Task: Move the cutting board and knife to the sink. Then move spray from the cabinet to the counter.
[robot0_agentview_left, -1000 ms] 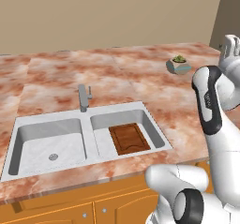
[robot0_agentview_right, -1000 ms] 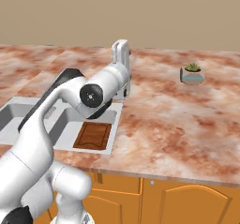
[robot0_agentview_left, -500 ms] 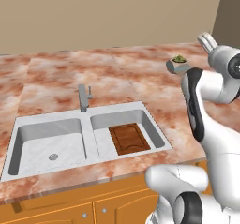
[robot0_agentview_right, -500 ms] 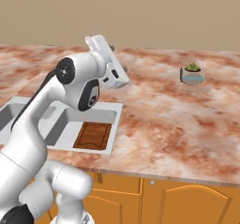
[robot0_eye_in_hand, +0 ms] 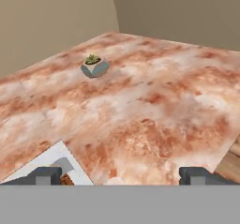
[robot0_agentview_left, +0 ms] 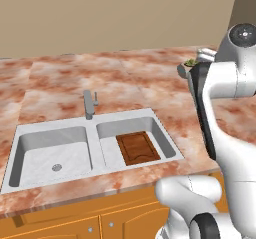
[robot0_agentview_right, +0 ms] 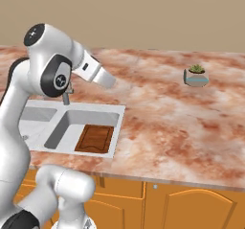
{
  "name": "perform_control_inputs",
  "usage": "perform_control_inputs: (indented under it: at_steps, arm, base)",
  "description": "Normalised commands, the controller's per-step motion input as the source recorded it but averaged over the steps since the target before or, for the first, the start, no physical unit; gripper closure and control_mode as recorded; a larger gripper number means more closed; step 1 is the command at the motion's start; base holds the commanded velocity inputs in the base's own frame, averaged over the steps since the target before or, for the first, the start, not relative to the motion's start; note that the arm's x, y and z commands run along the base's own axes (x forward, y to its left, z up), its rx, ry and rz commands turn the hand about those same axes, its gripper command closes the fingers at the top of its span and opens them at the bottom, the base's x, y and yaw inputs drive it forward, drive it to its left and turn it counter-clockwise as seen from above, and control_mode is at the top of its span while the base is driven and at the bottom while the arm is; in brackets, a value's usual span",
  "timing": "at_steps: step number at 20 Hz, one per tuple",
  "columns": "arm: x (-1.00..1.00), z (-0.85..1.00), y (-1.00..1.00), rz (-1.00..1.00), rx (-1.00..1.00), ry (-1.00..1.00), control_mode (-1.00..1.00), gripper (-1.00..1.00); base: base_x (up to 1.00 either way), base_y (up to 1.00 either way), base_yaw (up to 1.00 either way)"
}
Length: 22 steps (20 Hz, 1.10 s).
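1. At the bottom of the hand view, the gripper [robot0_eye_in_hand: 121, 174] showed its two small dark fingertips [robot0_eye_in_hand: 46, 175] set wide apart, with nothing between them.
2. Beyond those tips lay the broad reddish-brown and cream marbled stone counter [robot0_eye_in_hand: 154, 110], and a corner of the light-rimmed sink peeked in just beside the tip at the view's lower left.
3. Farther out on that counter stood a small potted succulent in a pale grey faceted pot [robot0_eye_in_hand: 94, 66], well apart from the gripper and near the tan wall.
4. From the base views, the white arm with dark joints [robot0_agentview_right: 52, 70] was raised above the counter, its forearm reaching out over the stone beside the sink.
5. Within the rectangular light-coloured sink [robot0_agentview_left: 60, 158], the flat dark brown wooden cutting board [robot0_agentview_left: 138, 147] lay flat on the floor of the basin nearer the arm; it looked the same in the right base view [robot0_agentview_right: 95, 138].
6. Behind the divider between the two basins rose a grey metal faucet [robot0_agentview_left: 89, 104].
7. Below the counter edge ran orange wooden drawers with small knobs [robot0_agentview_right: 191, 209].
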Motion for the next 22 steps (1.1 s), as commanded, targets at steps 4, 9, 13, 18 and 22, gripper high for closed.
perform_control_inputs:
  at_steps: [4, 9, 13, 18, 22]
  arm:
    - [-0.10, -0.14, 0.01, 0.08, 0.01, 0.18, -1.00, -1.00]
    - [-0.03, -0.83, 0.24, 0.09, 0.04, 0.22, -1.00, -1.00]
    - [-0.16, -0.97, 0.47, 0.18, 0.03, 0.17, -1.00, -1.00]
    - [-0.05, -0.51, 0.25, 0.26, 0.00, 0.06, -1.00, -1.00]
    - [0.00, -0.32, 0.01, 0.21, 0.00, 0.00, -1.00, -1.00]
  base:
    - [0.00, 0.00, 0.00]
    - [0.00, 0.00, 0.00]
    - [0.00, 0.00, 0.00]
    - [0.00, 0.00, 0.00]
    - [0.00, 0.00, 0.00]
